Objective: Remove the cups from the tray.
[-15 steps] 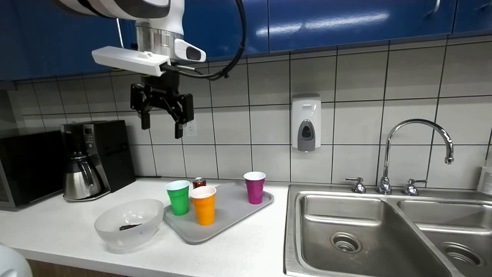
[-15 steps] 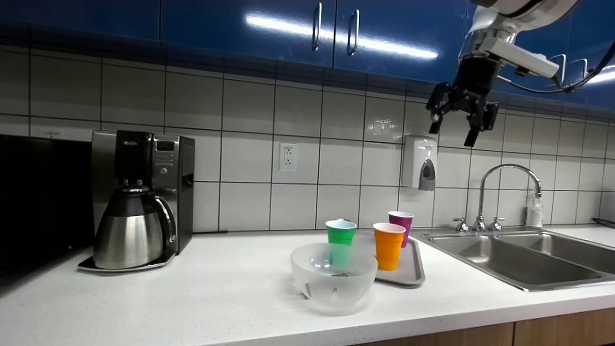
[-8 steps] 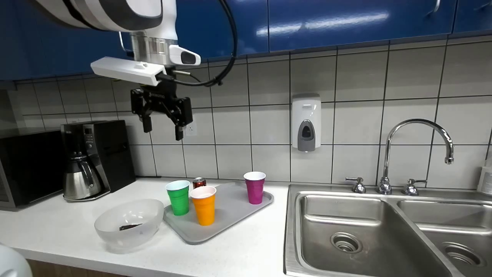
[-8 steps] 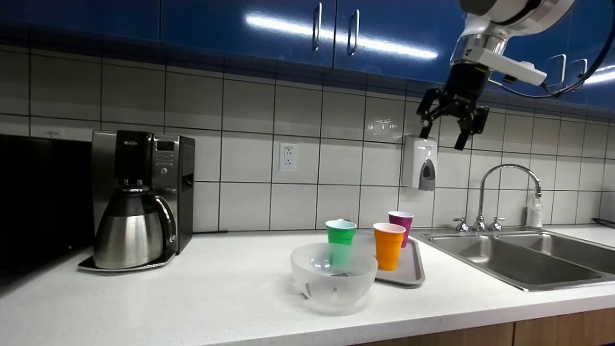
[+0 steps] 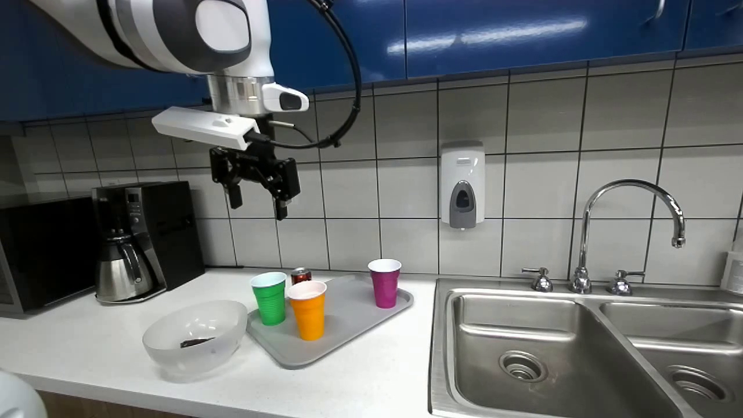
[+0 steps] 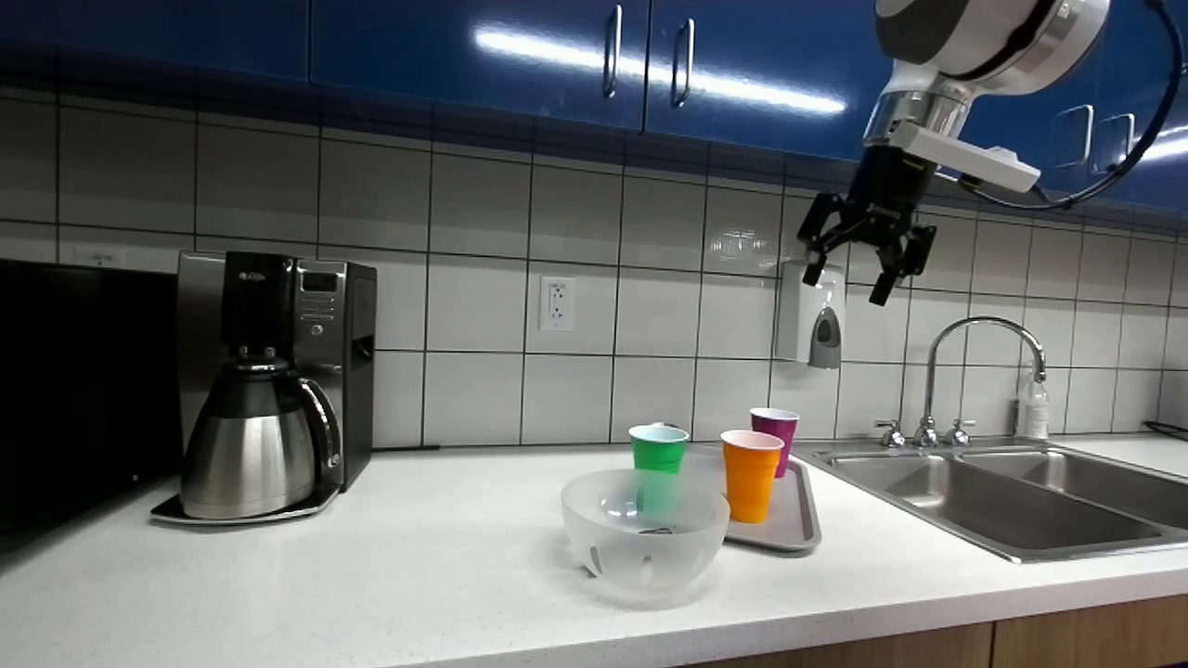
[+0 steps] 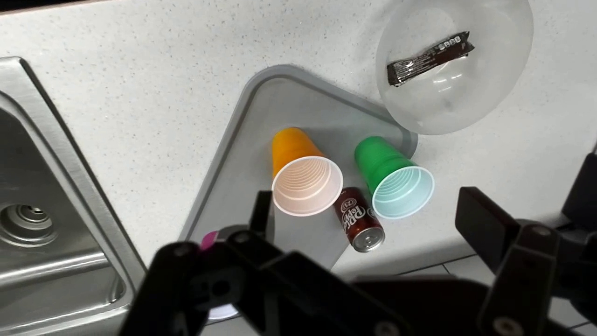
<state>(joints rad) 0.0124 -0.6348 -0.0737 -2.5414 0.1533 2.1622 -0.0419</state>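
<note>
The three cups stand upright on the grey tray. The green cup and orange cup are at the tray's bowl end. The purple cup is at its sink end. In the wrist view the orange cup and green cup show fully; the purple cup is mostly hidden behind a finger. My gripper is open and empty, high above the counter and well above the cups. It also shows open in an exterior view, its fingers wide apart.
A dark soda can stands close beside the green and orange cups. A frosted bowl with a wrapped bar in it sits against the tray's corner. A steel sink, soap dispenser and coffee maker stand around; blue cabinets hang above.
My gripper has moved lower. It has shifted a little right in one exterior picture and left in the opposite one. It stays open. The cups and tray have not moved.
</note>
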